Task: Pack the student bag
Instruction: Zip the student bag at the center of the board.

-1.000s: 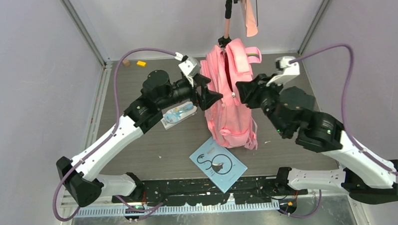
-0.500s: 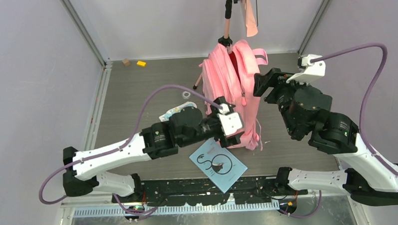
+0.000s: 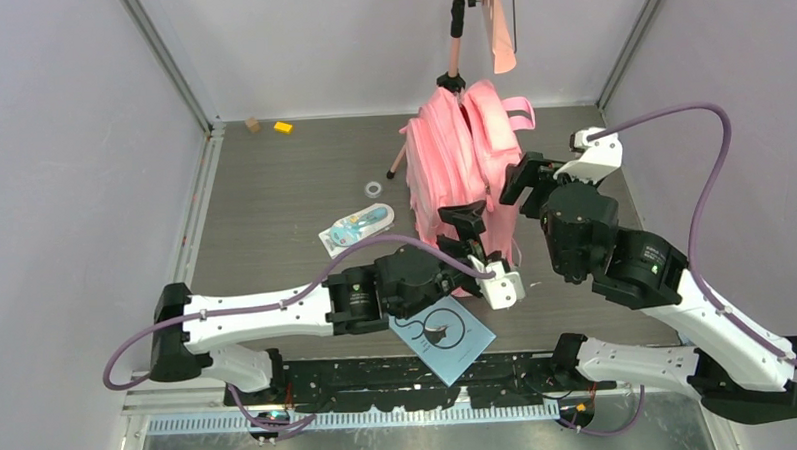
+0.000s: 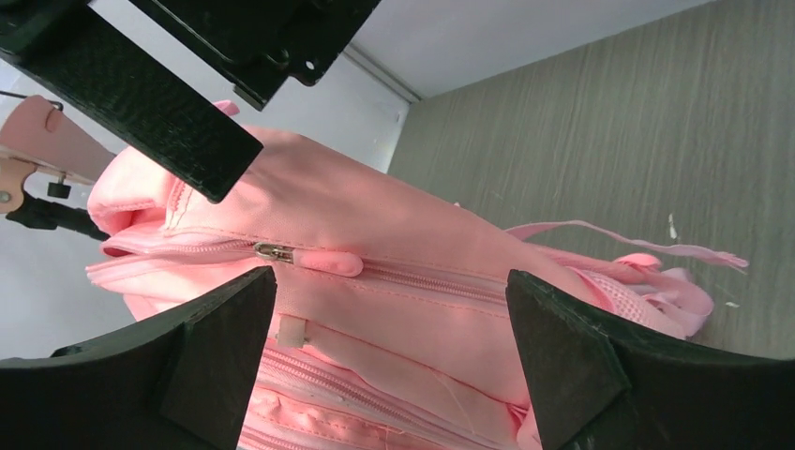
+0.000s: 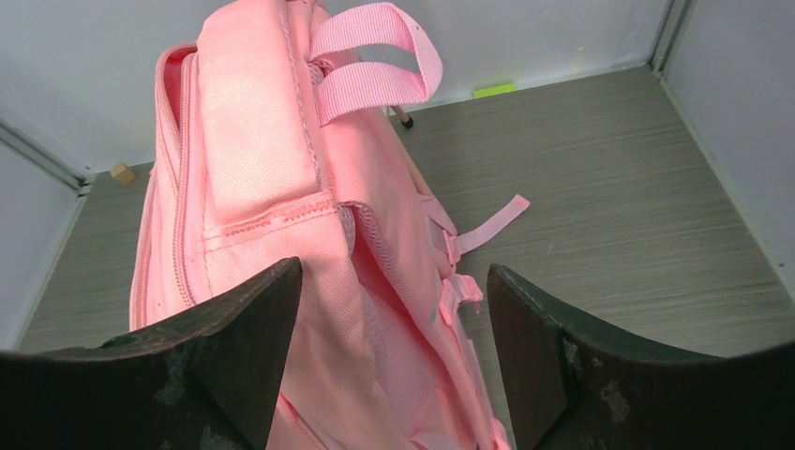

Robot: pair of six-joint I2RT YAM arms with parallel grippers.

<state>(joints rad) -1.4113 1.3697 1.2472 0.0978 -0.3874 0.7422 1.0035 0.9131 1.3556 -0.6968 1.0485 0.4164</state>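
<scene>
The large bright pink fabric student bag [image 3: 468, 178] stood upright near the middle of the grey wood-grain table [image 3: 283, 189], toward its far edge, its top just below a slender pink stand [image 3: 455, 43] rising at the back. The left gripper [image 3: 468, 231], reaching in from the near left, sat at the bag's near lower face with its black fingers [image 4: 211, 361] spread wide and released, grasping nothing; in the left wrist view a closed zip with a pink pull tab [image 4: 323, 262] lay between them. The right gripper [image 3: 521, 178] stood just beside the bag's right side, its fingers [image 5: 234, 361] likewise parted and empty, the bag's pocket panel and webbing carry loop [image 5: 375, 66] showing between them in the right wrist view. A light blue square booklet with a dark line drawing [image 3: 439, 329] lay on the near table, partly under the left arm. A small blister-packed item with blue contents [image 3: 356, 226] and a small white ring [image 3: 373, 188] lay left of the bag. A yellow block [image 3: 284, 127] and a tan cube [image 3: 254, 123] rested by the far left edge.
</scene>
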